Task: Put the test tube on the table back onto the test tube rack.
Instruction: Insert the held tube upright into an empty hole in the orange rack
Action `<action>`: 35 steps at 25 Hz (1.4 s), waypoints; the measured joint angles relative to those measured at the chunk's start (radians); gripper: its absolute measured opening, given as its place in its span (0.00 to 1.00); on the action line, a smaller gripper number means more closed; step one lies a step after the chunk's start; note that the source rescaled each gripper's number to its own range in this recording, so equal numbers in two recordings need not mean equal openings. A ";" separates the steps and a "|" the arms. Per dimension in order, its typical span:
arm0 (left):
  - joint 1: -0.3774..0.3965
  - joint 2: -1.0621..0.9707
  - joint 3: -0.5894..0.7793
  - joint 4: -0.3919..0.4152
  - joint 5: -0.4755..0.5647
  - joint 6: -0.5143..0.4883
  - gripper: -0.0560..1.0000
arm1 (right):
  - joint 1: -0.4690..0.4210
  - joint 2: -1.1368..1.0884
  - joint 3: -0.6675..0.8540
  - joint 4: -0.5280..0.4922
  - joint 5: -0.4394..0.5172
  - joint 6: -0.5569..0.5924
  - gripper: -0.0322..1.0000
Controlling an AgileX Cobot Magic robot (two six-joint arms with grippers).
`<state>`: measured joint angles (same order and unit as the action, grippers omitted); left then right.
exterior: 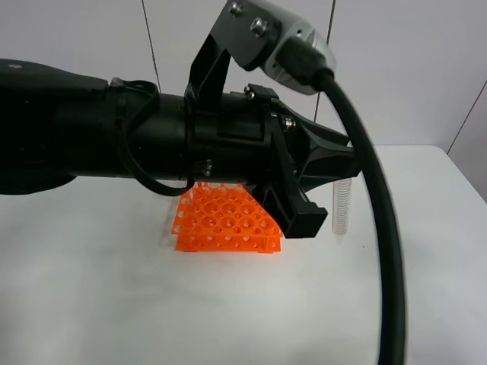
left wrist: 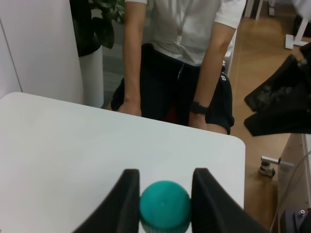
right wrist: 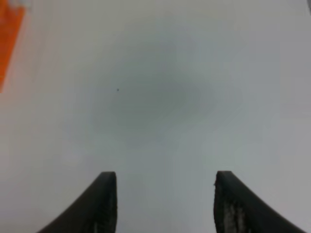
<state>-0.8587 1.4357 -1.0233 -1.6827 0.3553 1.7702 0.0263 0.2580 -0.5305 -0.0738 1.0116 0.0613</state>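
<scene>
My left gripper (left wrist: 164,206) is shut on the teal-green cap of the test tube (left wrist: 164,208). In the exterior high view the left gripper (exterior: 344,169) holds the clear tube (exterior: 342,207) upright above the white table (exterior: 114,304), tip down, just right of the orange test tube rack (exterior: 226,220). The cap is hidden there by the fingers. The left arm covers the back of the rack. My right gripper (right wrist: 165,204) is open and empty above bare table, with an edge of the rack (right wrist: 7,43) in the corner of its view.
A person (left wrist: 180,48) sits at the table's edge in the left wrist view. A black arm part (left wrist: 282,107) shows beside the table there. The left arm and its cable (exterior: 380,228) fill much of the exterior high view.
</scene>
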 joint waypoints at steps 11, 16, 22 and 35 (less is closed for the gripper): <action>0.000 0.000 0.000 0.000 0.007 0.000 0.05 | -0.002 -0.232 0.023 -0.001 -0.006 0.000 0.61; 0.000 0.000 0.000 0.000 0.009 0.000 0.05 | -0.002 -0.263 0.024 -0.001 -0.006 0.000 0.61; 0.000 0.000 0.000 0.000 0.010 0.000 0.05 | -0.003 -0.264 0.033 -0.001 0.001 0.000 0.61; 0.000 0.000 0.000 0.000 0.010 0.012 0.05 | -0.003 -0.264 0.034 -0.001 0.001 0.000 0.61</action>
<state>-0.8587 1.4357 -1.0233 -1.6827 0.3653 1.7826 0.0235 -0.0064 -0.4962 -0.0748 1.0129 0.0613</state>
